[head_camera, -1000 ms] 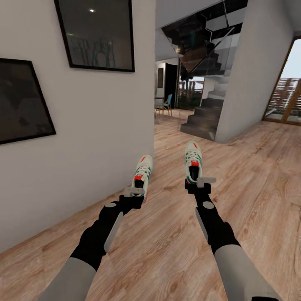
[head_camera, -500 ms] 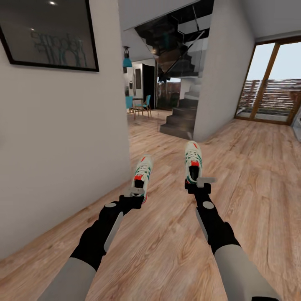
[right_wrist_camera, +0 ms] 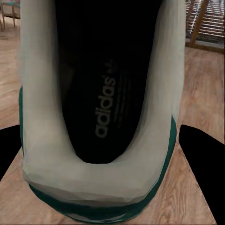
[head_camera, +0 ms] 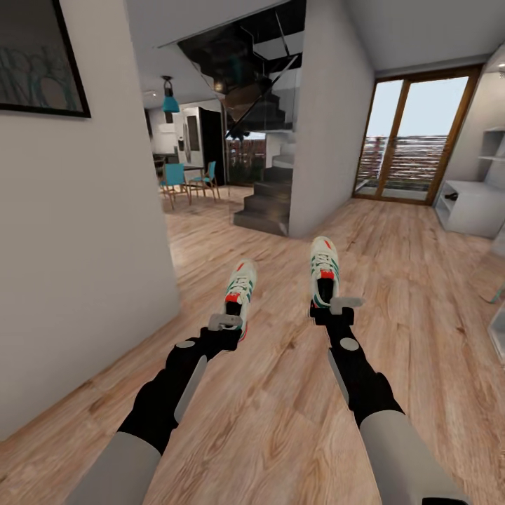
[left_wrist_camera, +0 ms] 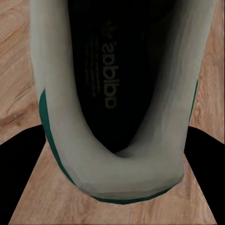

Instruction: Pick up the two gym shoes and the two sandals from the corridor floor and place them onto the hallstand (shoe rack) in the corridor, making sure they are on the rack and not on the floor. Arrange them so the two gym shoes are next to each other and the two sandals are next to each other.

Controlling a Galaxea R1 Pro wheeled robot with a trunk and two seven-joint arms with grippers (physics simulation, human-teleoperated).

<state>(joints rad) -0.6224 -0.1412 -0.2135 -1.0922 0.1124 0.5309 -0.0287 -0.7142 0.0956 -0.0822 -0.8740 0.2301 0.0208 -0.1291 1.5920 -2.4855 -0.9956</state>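
A gym shoe is held by the heel in the left gripper, another gym shoe in the right gripper, carried above the corridor floor; with only the heels pinched, either could be shaken loose

The hallstand is cut off by the head view's right edge, its shelves' contents unreadable.

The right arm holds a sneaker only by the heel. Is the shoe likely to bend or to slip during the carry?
The sneaker probably stays stiff: held by the right gripper at its heel, it juts forward without sagging. Its padded collar looks soft, so it may compress and let the toe pivot downward. It seems light for its size.
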